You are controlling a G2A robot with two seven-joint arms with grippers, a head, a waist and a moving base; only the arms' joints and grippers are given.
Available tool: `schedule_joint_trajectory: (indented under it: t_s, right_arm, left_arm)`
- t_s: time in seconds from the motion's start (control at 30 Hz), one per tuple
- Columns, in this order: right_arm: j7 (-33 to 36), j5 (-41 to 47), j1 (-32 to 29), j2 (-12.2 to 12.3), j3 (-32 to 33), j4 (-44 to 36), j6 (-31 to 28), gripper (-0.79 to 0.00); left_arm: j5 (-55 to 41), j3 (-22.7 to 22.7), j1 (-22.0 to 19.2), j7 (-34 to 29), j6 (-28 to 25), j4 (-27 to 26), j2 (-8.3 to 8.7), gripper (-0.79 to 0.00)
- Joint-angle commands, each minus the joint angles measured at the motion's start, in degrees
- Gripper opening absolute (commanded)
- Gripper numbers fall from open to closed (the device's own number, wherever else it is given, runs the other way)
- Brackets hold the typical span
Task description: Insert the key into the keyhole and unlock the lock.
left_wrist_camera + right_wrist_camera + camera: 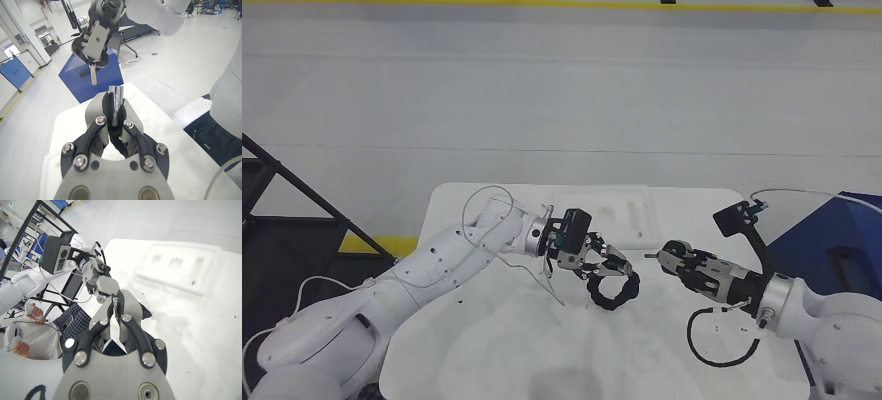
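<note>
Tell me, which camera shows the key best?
The left wrist view: the key hangs from the right gripper, blade fully visible. The top view shows a tiny sliver; in the right wrist view the fingers mostly hide it.

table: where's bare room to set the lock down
Crowded in the middle: left gripper with the lock faces right gripper with the key. Bare table lies between them and the near edge, and in the far right corner beside the foam tray.
</note>
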Motion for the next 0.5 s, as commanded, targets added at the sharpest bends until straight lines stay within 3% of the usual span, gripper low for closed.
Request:
schedule_joint_trajectory:
  t_s: [0.0,0.23,0.47]
  right_arm:
    - [-0.2,-0.3,0.0,0.1,0.3,0.0,-0.4,-0.785]
    - [-1.1,-1.3,-0.1,0.2,0.6,0.0,-0.4,-0.785]
    - [-1.1,-1.3,-0.1,0.2,0.6,0.0,-0.4,-0.785]
  left_arm:
    - [-0.4,0.4,-0.2,0.7,-0.5,1.5,-0.93,-0.785]
    - [-0.9,0.7,-0.3,3.0,0.5,4.8,-3.39,-0.785]
    - [-0.9,0.7,-0.3,3.0,0.5,4.8,-3.39,-0.785]
